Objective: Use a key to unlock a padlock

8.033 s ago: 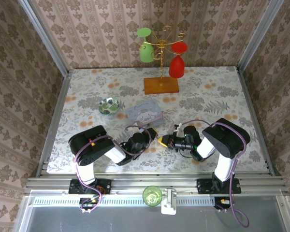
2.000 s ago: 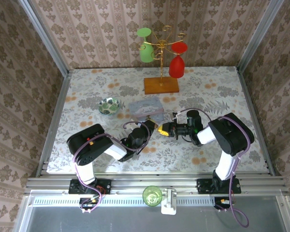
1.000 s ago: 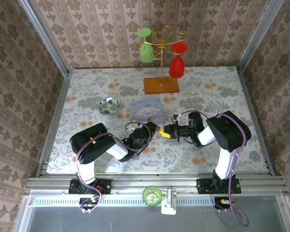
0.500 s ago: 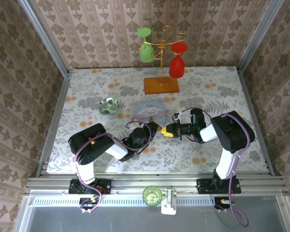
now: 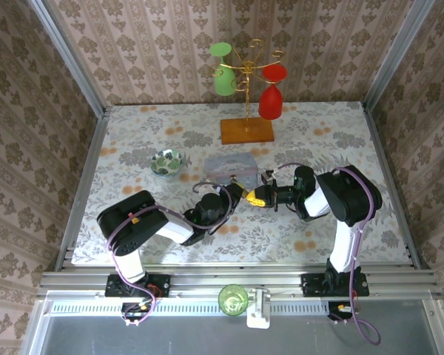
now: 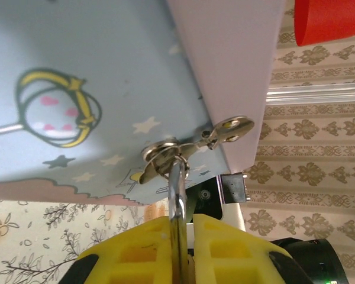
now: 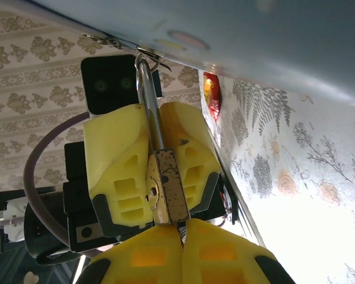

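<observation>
Right gripper, jaws pinched together, has closed in beneath the tiny brass-yellow padlock hanging from the pale blue tin box. Left gripper clamps the padlock's shackle steady. The unlocking step looks close.

Bright, even overhead light in the top view, faint soft shadows on the worktop, wrist views very close with nearest parts blurred, washed-out glare on the worktop in the right wrist view.
</observation>
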